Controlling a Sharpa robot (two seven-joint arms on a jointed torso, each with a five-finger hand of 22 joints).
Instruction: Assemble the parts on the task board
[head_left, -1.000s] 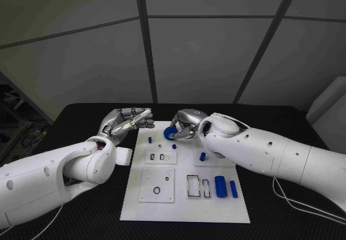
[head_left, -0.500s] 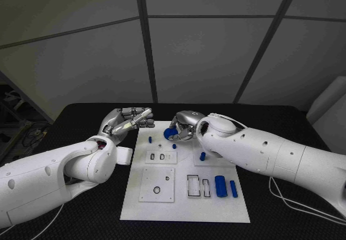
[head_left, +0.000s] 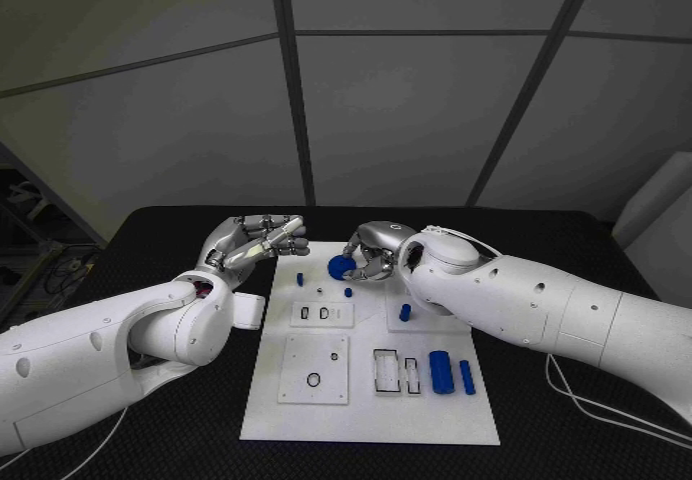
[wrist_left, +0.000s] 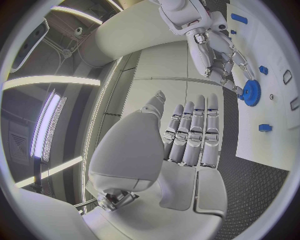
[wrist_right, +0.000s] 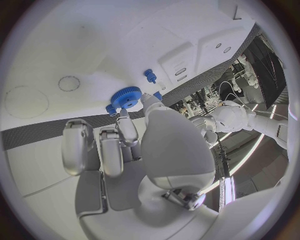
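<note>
While I look down from the head camera, I see no readable writing, brand or label anywhere on the white board (head_left: 368, 415) or on the arms. My right hand (head_left: 372, 252) sits over the far end of the board and pinches one blue gear (head_left: 342, 266) between its fingertips; the right wrist view shows the same gear (wrist_right: 125, 96) at the fingertips, just above the white surface, though I cannot tell whether it touches the board. My left hand (head_left: 255, 240) hovers beside the board's far left corner, above the black table (head_left: 173, 225), holding nothing; the left wrist view shows its fingers (wrist_left: 195, 132) straight and lying side by side, thumb a little apart.

Counting what lies on the board from the head view: one gear, two blue cylinders near the right edge, a thick one (head_left: 440, 372) and a thin one (head_left: 467, 377) side by side, and three small blue pegs, one (head_left: 300, 279) at the left, one (head_left: 322, 291) in the middle, and one (head_left: 405, 313) half under my right forearm. I also count three raised white plates, a small one (head_left: 322, 315) and a larger one (head_left: 316, 369) with slots or holes and another partly under my right forearm, and two dark-outlined rectangular slots (head_left: 387, 371) beside the cylinders.
</note>
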